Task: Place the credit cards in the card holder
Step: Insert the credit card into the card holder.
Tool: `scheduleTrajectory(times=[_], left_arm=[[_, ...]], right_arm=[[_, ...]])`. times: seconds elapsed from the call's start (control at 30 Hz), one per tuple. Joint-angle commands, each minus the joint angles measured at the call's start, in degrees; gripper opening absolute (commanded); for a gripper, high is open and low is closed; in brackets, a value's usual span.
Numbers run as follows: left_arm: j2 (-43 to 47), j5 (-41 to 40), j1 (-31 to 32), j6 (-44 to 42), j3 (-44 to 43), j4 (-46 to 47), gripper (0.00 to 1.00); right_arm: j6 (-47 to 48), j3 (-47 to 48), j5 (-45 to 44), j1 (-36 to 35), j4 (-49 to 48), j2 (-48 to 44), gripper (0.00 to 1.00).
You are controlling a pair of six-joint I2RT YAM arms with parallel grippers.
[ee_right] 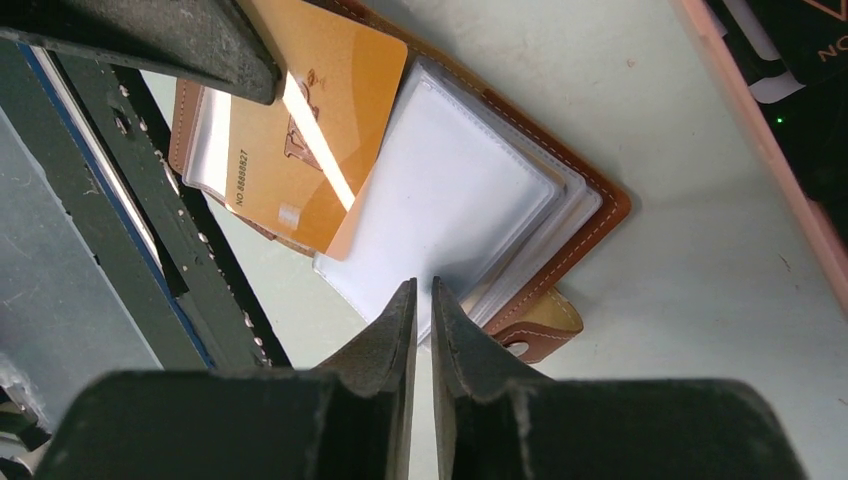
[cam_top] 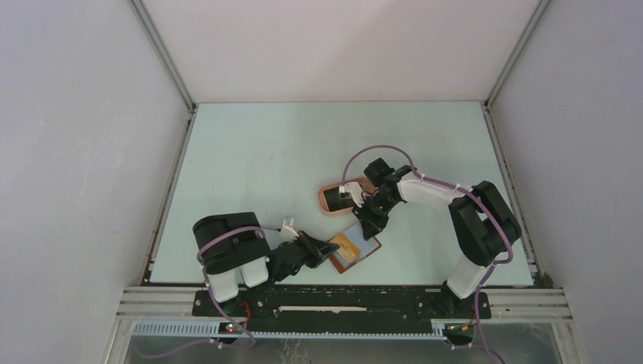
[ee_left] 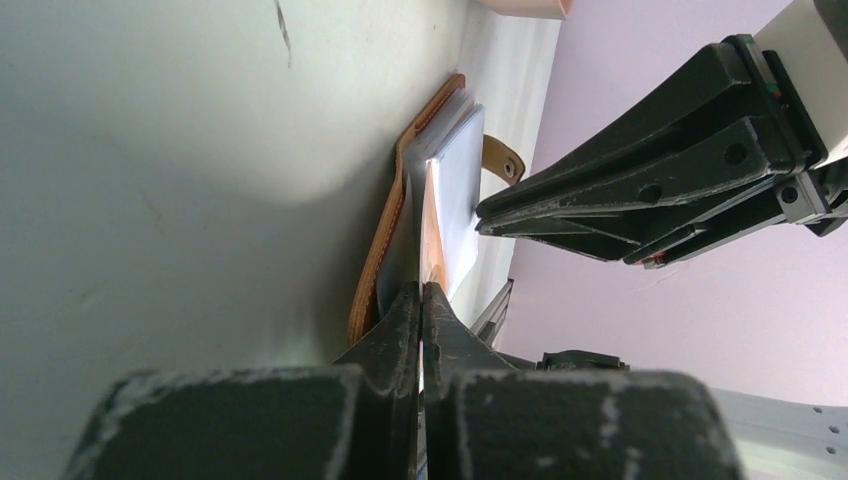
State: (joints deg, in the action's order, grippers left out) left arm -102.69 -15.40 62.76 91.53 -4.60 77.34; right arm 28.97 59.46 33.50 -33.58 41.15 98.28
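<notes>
The brown leather card holder [cam_top: 365, 252] lies open near the table's front edge, its clear pockets [ee_right: 450, 200] fanned upward and its snap tab [ee_right: 535, 335] sticking out. A tan credit card [ee_right: 300, 130] rests on its left half, on top of the clear sleeves. My left gripper [cam_top: 331, 248] is shut on that card's edge [ee_left: 432, 235], which shows edge-on between the tips [ee_left: 421, 290]. My right gripper [cam_top: 370, 225] hovers over the pockets' corner, its jaws [ee_right: 423, 285] a narrow slit apart with nothing seen between them. Black credit cards [cam_top: 337, 199] lie in the tray.
The pink oval tray [cam_top: 324, 206] sits just behind the card holder, its rim [ee_right: 760, 170] close to the right gripper. The black rail along the table's front edge [ee_right: 130, 260] runs right beside the card holder. White walls enclose the table.
</notes>
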Motion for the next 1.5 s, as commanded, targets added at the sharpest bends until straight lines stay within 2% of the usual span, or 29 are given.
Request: scheduleTrajectory(times=[0.0, 0.53, 0.8, 1.47], left_arm=[[-1.6, -2.2, 1.2, 1.5, -0.3, 2.4, 0.0], [-4.8, -1.2, 1.3, -0.6, -1.7, 2.4, 0.0], [-6.0, -0.3, 1.3, -1.1, -2.5, 2.7, 0.0], [-6.4, 3.4, 1.3, 2.5, -2.0, 2.8, 0.0]], right_arm=[[-0.7, 2.6, 1.5, 1.7, 0.9, -2.0, 0.19], [-2.0, 2.7, -2.0, 5.6, 0.2, -1.7, 0.39], [-1.8, 3.1, 0.2, 4.9, 1.5, 0.8, 0.4], [-2.0, 3.8, -0.8, 2.1, 2.4, 4.2, 0.33]])
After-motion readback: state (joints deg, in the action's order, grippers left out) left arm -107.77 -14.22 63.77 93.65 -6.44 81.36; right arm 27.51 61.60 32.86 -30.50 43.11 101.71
